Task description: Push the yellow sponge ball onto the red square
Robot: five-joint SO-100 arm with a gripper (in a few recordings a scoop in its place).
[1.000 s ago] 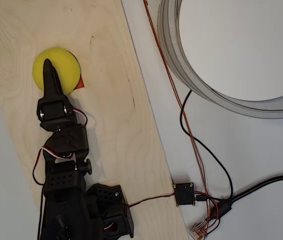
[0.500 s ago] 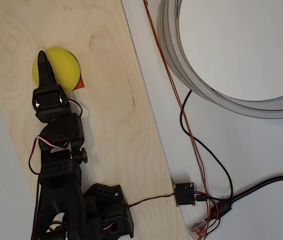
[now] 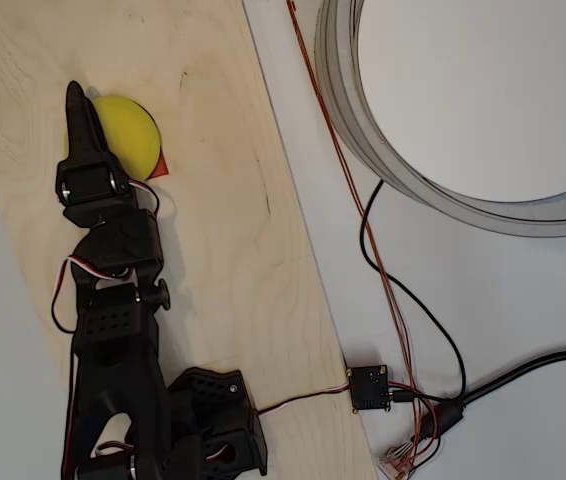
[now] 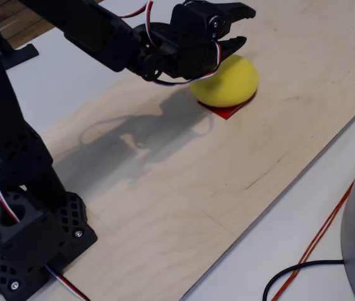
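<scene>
Hovering over the left edge, in the overhead view, of the matte yellow round foam ball (image 3: pixel 129 140), black two-finger gripper (image 4: pixel 237 26) slightly parted, holding nothing. Ball just right of it, already covering most of the flat orange-red square patch (image 4: pixel 226 111) on the plywood bench (image 3: pixel 223 250).

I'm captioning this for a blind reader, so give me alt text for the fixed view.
A yellow ball sits on a red square, covering most of it, on a plywood board. A black robot arm reaches in from the bottom, its gripper slightly open above the ball's far side.
</scene>
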